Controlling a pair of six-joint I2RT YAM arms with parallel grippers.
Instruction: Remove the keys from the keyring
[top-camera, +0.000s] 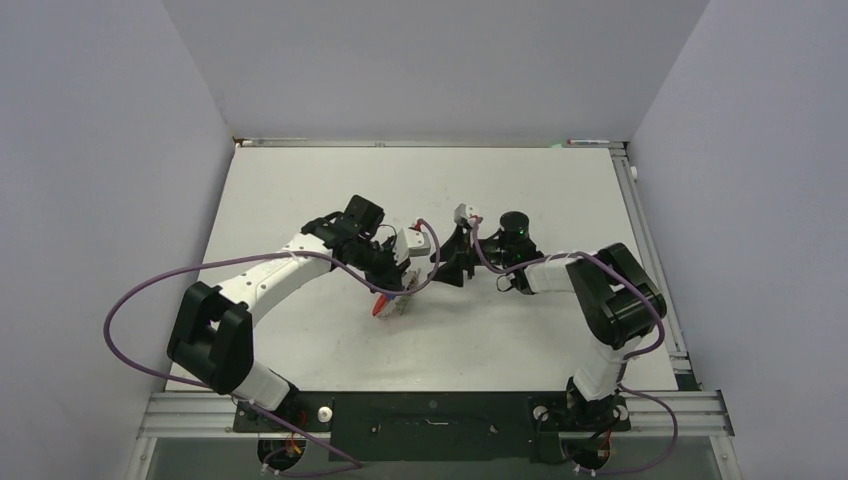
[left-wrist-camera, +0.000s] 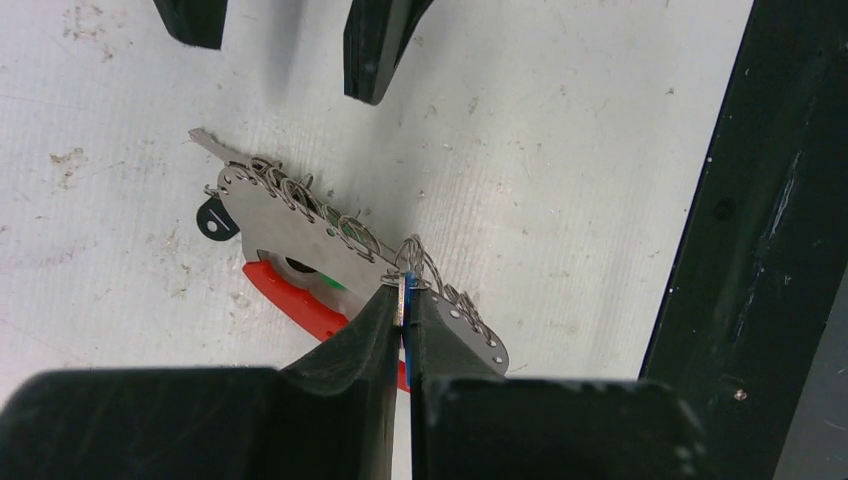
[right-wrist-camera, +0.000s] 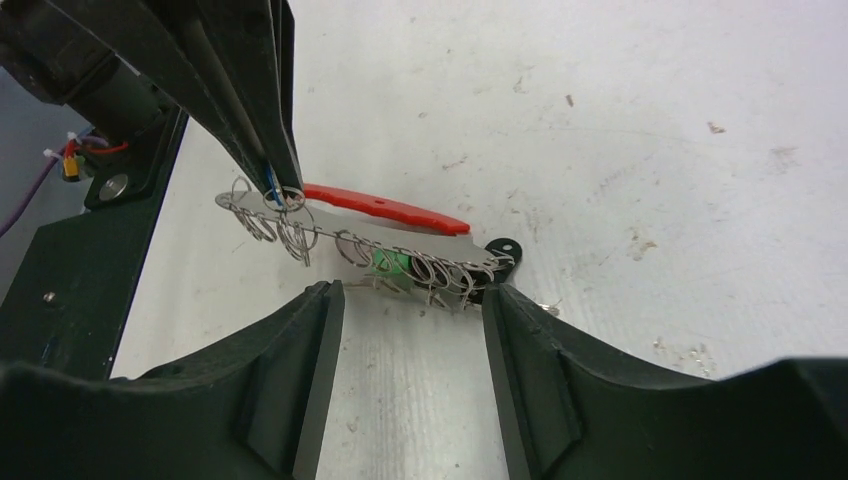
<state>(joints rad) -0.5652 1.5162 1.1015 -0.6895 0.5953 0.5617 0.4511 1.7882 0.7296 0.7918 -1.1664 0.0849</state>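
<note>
Arms meet over the middle of the white counter (top-camera: 500, 340) in the overhead view. My left claw (top-camera: 398, 295) points down at the keyring (top-camera: 383, 306), whose red arc shows just below its tips, and my right claw (top-camera: 445, 268) hangs just beside it on the right. From up here I cannot tell what either claw is doing. On the left wrist camera the left claw is clenched on a thin blue sliver, the blue-headed key (left-wrist-camera: 407, 322), right at the grey metal plate of the keyring. Small wire rings line that plate's edge and the red arc lies beneath it. A small black tag (left-wrist-camera: 212, 220) sits at the far end against the counter. On the right wrist camera my right claw (right-wrist-camera: 410, 300) is released, jaws half open just short of the keyring without touching it. The green-headed key (right-wrist-camera: 388, 263) hangs among the rings near the plate's middle.
</note>
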